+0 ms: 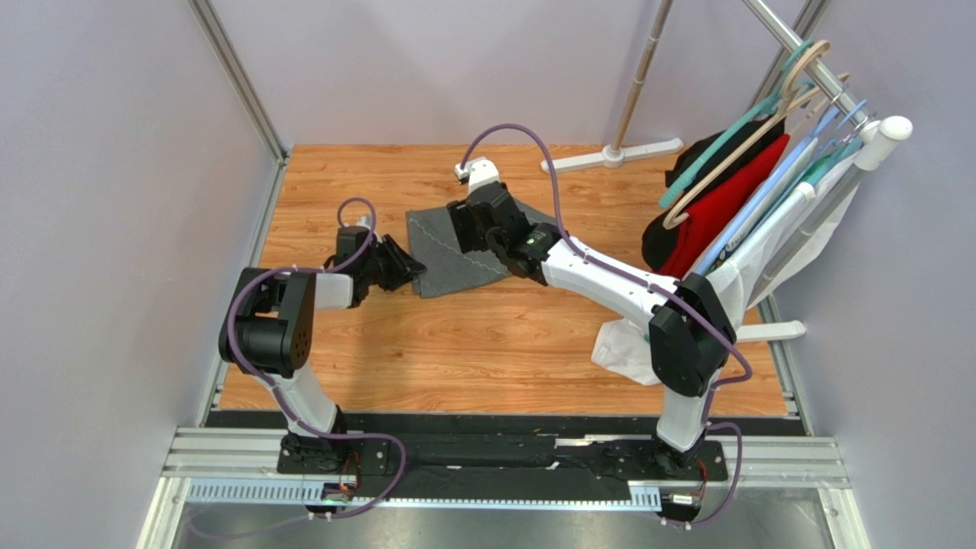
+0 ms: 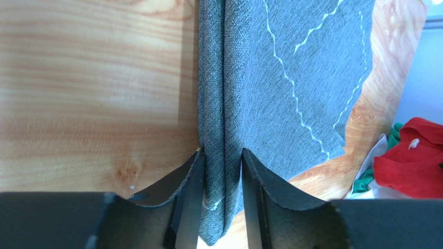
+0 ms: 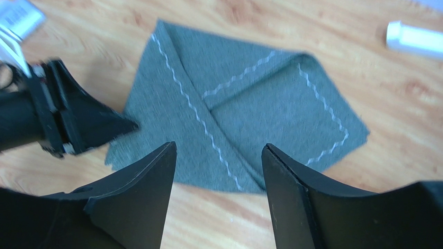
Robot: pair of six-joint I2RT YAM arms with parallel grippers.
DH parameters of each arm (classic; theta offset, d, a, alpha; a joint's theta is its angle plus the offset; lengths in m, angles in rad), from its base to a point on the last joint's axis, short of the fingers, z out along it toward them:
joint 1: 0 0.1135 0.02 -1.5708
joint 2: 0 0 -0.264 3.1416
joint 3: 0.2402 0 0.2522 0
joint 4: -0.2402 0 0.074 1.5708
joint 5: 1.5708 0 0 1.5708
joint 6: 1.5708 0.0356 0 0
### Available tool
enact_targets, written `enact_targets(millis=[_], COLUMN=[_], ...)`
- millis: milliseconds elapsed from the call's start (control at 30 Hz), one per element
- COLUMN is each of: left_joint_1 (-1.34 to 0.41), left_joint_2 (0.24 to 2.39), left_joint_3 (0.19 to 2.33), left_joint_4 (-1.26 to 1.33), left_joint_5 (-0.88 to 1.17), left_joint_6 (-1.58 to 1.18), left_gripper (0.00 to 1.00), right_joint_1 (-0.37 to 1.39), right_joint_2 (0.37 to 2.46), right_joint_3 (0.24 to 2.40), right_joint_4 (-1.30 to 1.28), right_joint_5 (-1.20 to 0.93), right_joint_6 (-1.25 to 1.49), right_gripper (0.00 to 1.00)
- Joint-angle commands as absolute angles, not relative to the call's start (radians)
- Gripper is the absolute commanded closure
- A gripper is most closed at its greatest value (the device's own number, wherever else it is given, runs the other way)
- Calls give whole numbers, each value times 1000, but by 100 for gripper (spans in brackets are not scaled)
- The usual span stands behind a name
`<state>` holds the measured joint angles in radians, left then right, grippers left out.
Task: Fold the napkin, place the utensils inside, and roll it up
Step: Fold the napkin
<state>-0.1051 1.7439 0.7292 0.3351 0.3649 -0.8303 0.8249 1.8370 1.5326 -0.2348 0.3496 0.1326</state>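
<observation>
The dark grey napkin (image 1: 441, 257) lies folded on the wooden table, its pale stitched lines showing in the right wrist view (image 3: 249, 114). My left gripper (image 1: 407, 269) is shut on the napkin's left corner; in the left wrist view the doubled cloth (image 2: 275, 78) runs between the left gripper's fingers (image 2: 222, 171). My right gripper (image 1: 472, 229) is open and empty, hovering above the napkin. The left gripper's tip also shows in the right wrist view (image 3: 88, 124). The utensils are out of view.
A clothes rack with red and black garments on hangers (image 1: 733, 195) stands at the right, a white cloth (image 1: 624, 343) below it. The rack's white foot (image 1: 613, 154) lies behind the napkin. Grey walls close in left and back.
</observation>
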Motion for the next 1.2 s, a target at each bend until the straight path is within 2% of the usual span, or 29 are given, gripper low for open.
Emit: enact_targets(millis=[0, 133, 367, 467, 567, 600, 767, 900, 967, 1067, 1167], left_joint_1=[-135, -187, -345, -400, -410, -410, -410, -397, -367, -267, -216], left_joint_2=[1691, 1657, 1565, 1555, 1526, 1491, 1316, 1137, 1117, 1181, 1343], left_joint_3=[700, 647, 519, 512, 486, 480, 449, 482, 520, 616, 784], left_joint_4=[356, 365, 442, 453, 430, 405, 200, 48, 17, 21, -32], left_joint_5=[354, 336, 256, 253, 253, 239, 135, 16, -38, -17, 46], left_joint_6=[-825, -842, -910, -928, -927, -911, -845, -761, -721, -625, -511], left_gripper=[63, 67, 63, 58, 44, 36, 26, 20, 18, 18, 20], right_joint_1=[848, 853, 857, 861, 873, 880, 903, 925, 928, 933, 934], right_joint_2=[1772, 1730, 1642, 1615, 1582, 1565, 1511, 1503, 1519, 1526, 1535], right_joint_3=[1441, 1388, 1283, 1238, 1195, 1184, 1102, 1057, 1051, 1025, 1008], right_joint_4=[-261, -282, -304, -311, -337, -342, -353, -322, -311, -270, -247], right_joint_5=[391, 407, 399, 396, 406, 414, 394, 315, 279, 227, 219], right_joint_6=[205, 233, 275, 290, 298, 301, 347, 383, 435, 483, 541], right_gripper=[35, 36, 36, 36, 36, 36, 37, 38, 39, 41, 41])
